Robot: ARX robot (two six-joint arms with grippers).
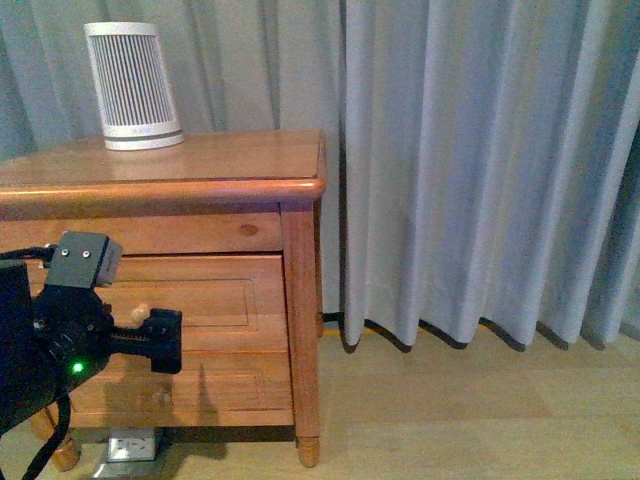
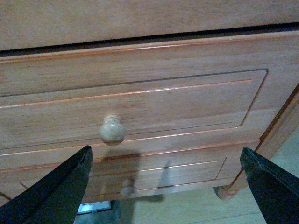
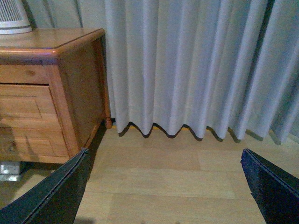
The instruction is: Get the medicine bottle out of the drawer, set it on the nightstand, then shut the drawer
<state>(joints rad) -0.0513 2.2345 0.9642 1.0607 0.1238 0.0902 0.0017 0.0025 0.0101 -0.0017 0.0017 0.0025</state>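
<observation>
Far left first: our left gripper (image 2: pixel 164 153) hangs in front of the drawer (image 2: pixel 177 100), jaws spread wide, nothing between them. The knob (image 2: pixel 112 130) shows just ahead of the fingers (image 2: pixel 60 189), untouched, and it sits closer to one finger than the other. We judge the step in hand to be catching that knob and drawing the drawer out. To do it well, we shift sideways until the knob is centred in the gap. Then we ease forward so the pads pass its round head, close behind it, and pull straight back and level. We keep off the lower drawer's knob (image 2: pixel 126 186) beneath, which is not ours.

The drawer looks shut, its panelled front facing us square. Its long axis runs level across the nightstand (image 1: pixel 200 160), and the knob points straight out at us, which is the line of the pull. The medicine bottle is nowhere in sight. We take it to be inside the drawer, so we cannot tell how it lies or which way it points.

On the nightstand's top a ribbed white cylinder (image 1: pixel 132 85) stands upright near the back. Moving right, the grey curtain (image 1: pixel 480 170) hangs to the floor (image 3: pixel 177 186). Out at the right, our right gripper (image 3: pixel 163 154) is spread and empty too, well apart from the nightstand
</observation>
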